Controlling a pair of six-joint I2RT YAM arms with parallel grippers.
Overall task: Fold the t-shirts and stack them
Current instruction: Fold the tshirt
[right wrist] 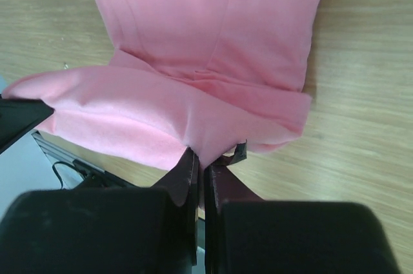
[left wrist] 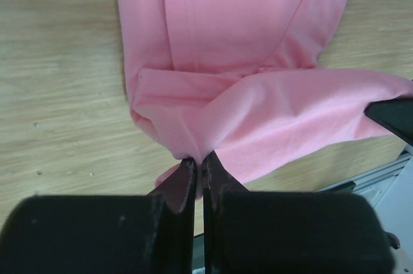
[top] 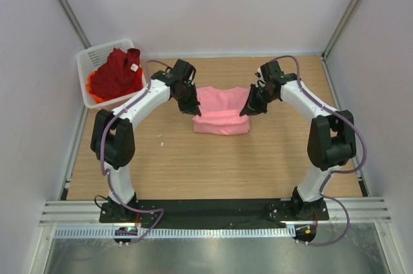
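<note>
Firmly, left jaws and right jaws each pinch tight on opposite edges of the pink t-shirt [top: 221, 113].

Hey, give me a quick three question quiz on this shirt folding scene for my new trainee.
1. True or false: the left pincer and right pincer are each shut on the pink t-shirt.
2. Where is the dark red t-shirt? A on the floor, B in the white basket, C held by the right pincer.
3. Fill in: the white basket sits by the table's far ____ corner.
Key: 1 true; 2 B; 3 left.
</note>
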